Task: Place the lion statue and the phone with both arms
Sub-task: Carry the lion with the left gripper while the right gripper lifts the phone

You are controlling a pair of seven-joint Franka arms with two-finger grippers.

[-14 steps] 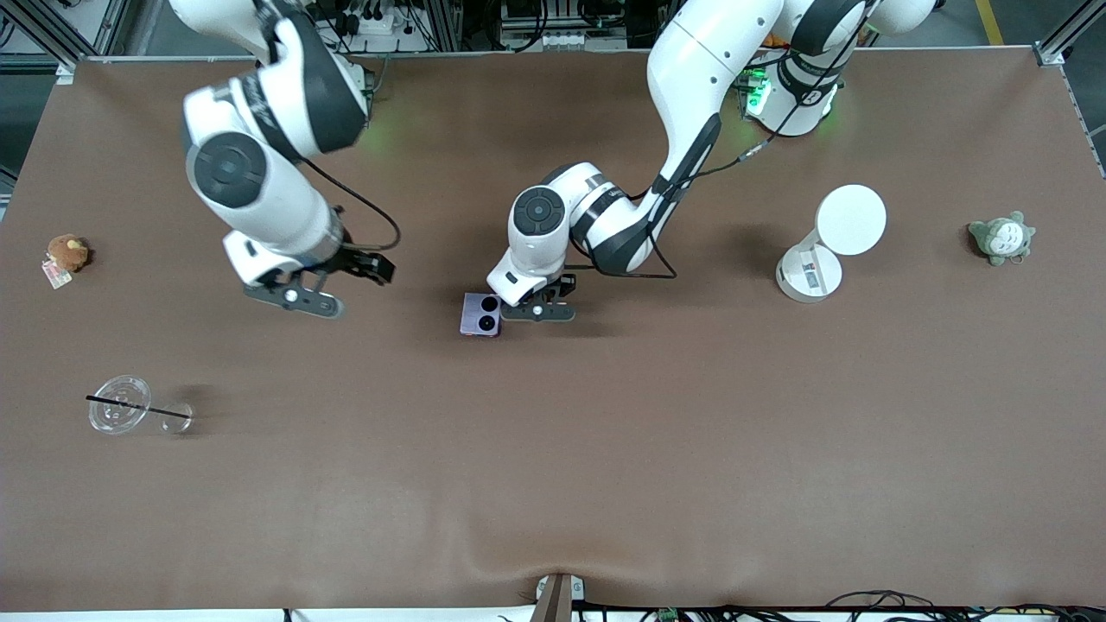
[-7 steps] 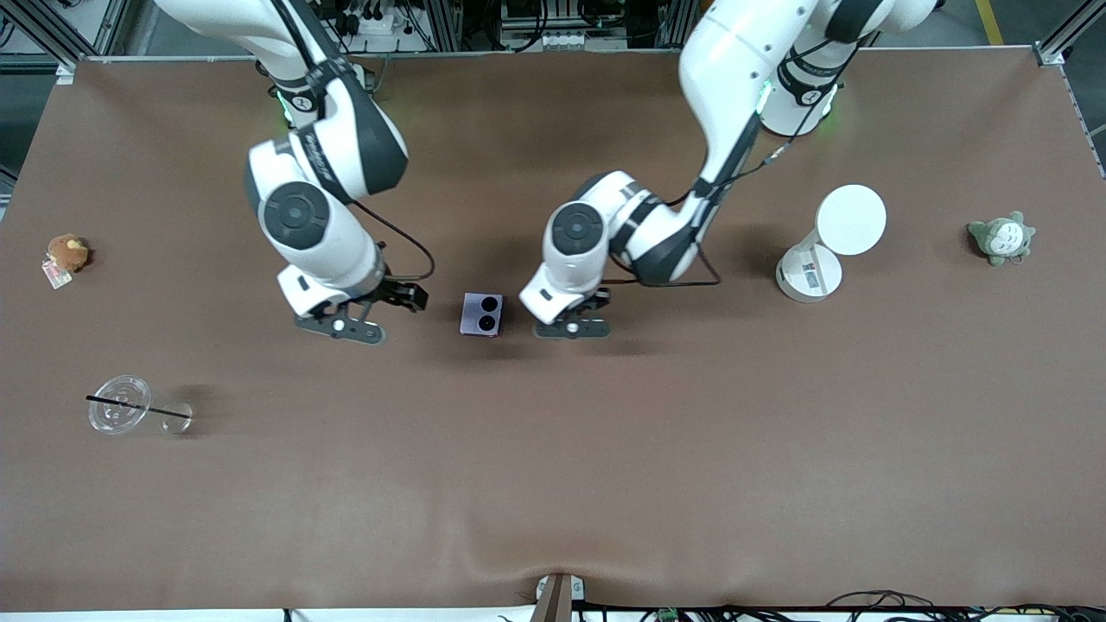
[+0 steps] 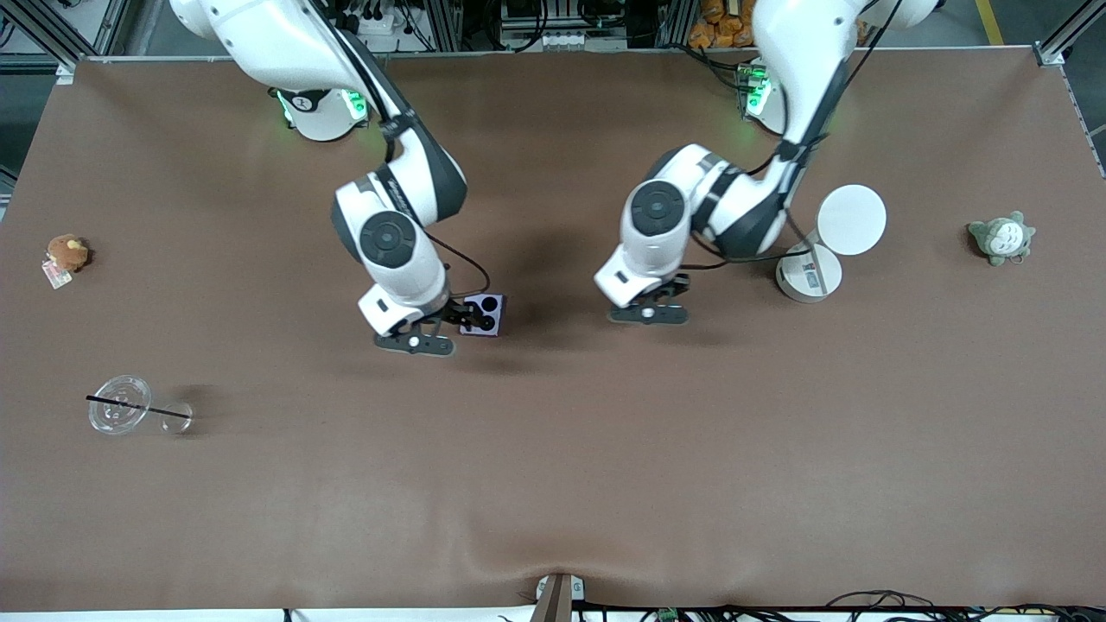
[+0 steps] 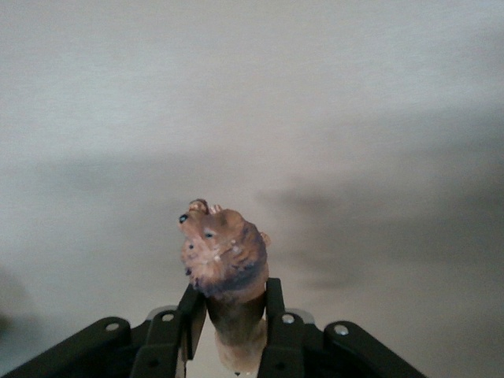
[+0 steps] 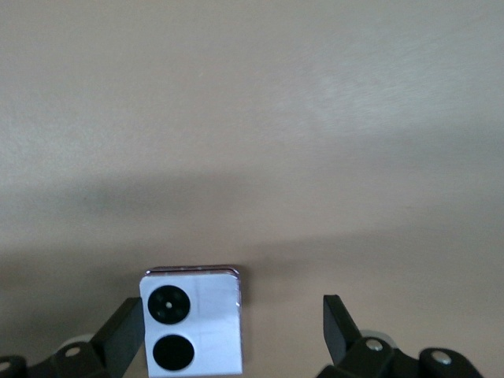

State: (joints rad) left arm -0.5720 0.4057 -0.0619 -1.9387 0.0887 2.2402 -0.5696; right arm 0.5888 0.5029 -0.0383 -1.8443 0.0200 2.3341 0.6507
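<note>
The phone (image 3: 484, 314), pale lavender with two black camera circles facing up, lies flat on the brown table near its middle. My right gripper (image 3: 454, 321) is open and low over it. In the right wrist view the phone (image 5: 193, 331) sits between the spread fingers of the right gripper (image 5: 232, 315), close to one finger (image 5: 126, 327). My left gripper (image 3: 648, 313) hangs over bare table, beside the phone toward the left arm's end. In the left wrist view the left gripper (image 4: 231, 307) is shut on the reddish-brown lion statue (image 4: 224, 256). The lion is hidden in the front view.
A white round-topped stand (image 3: 829, 242) stands close to the left arm. A grey-green plush (image 3: 1002, 238) lies at the left arm's end. A brown plush with a tag (image 3: 66, 253) and a clear cup with a black straw (image 3: 121, 413) lie at the right arm's end.
My right gripper has travelled from the right arm's end to the phone. My left gripper has moved away from the phone toward the left arm's end. The phone has stayed put.
</note>
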